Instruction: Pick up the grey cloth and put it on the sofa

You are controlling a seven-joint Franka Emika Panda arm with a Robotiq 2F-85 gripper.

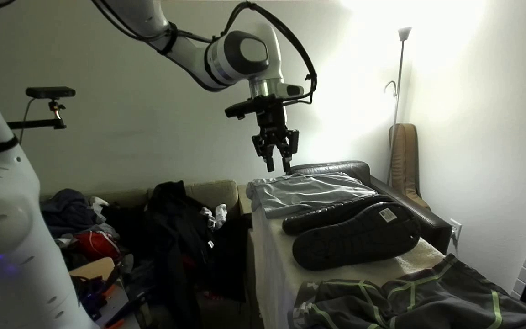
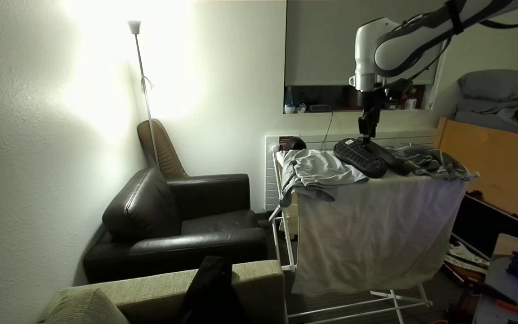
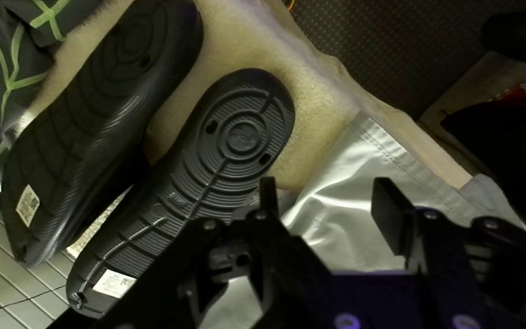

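Clothes (image 1: 178,237) lie heaped on the sofa (image 1: 219,194); the pincer (image 1: 278,168), empty, fingers (image 3: 387,214) partway apart, hangs over a towel (image 2: 367,234) on a rack (image 2: 395,307), where the grey cloth (image 1: 308,192) lies creased, then black slippers (image 1: 354,240), then a dark lime-lined garment (image 1: 395,301).

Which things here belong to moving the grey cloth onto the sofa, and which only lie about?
Part of the job:
grey cloth
sofa
open fingers

Just lying about:
upturned black shoes
dark garment with green lines
black clothing
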